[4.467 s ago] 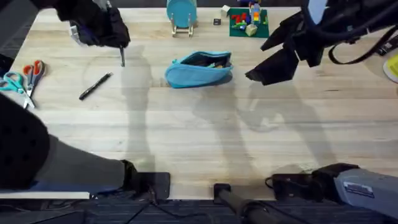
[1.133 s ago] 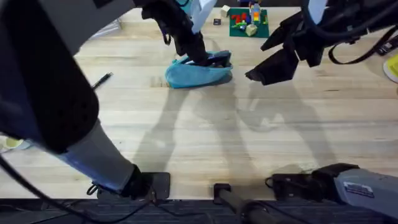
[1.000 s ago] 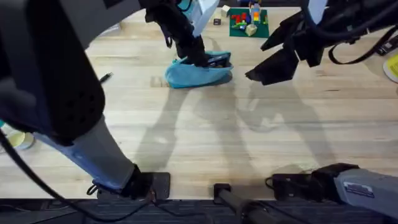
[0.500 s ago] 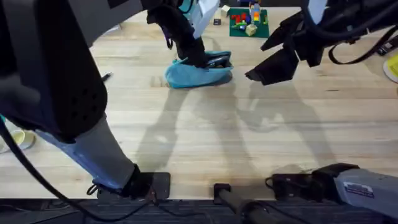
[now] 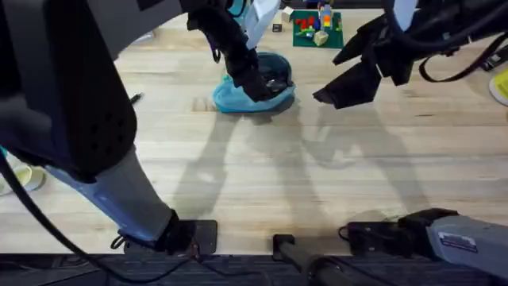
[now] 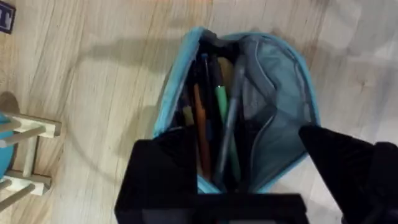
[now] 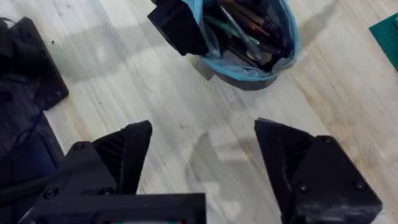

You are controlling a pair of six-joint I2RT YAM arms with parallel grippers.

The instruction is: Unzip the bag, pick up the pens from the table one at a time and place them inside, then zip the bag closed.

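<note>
While left claw (image 6: pixel 249 174) hangs spread over the unzipped bag (image 6: pixel 273 93), its arm hides much of the table's left side; right claw (image 7: pixel 202 165) released, well apart.

One blue bag (image 5: pixel 254 94), open, upper middle of frame. Several pens (image 6: pixel 214 118) inside, exact count unclear. One black pen (image 5: pixel 136 98) at left on one desk (image 5: pixel 317 183). Two end effectors: left (image 5: pixel 258 83), right (image 5: pixel 349 83).

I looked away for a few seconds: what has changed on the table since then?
The left gripper carried the silver-grey pen from the table's far left over to the bag, and its open fingers now straddle the unzipped mouth. The right gripper stayed open, hovering apart. The black pen stayed put.
</note>
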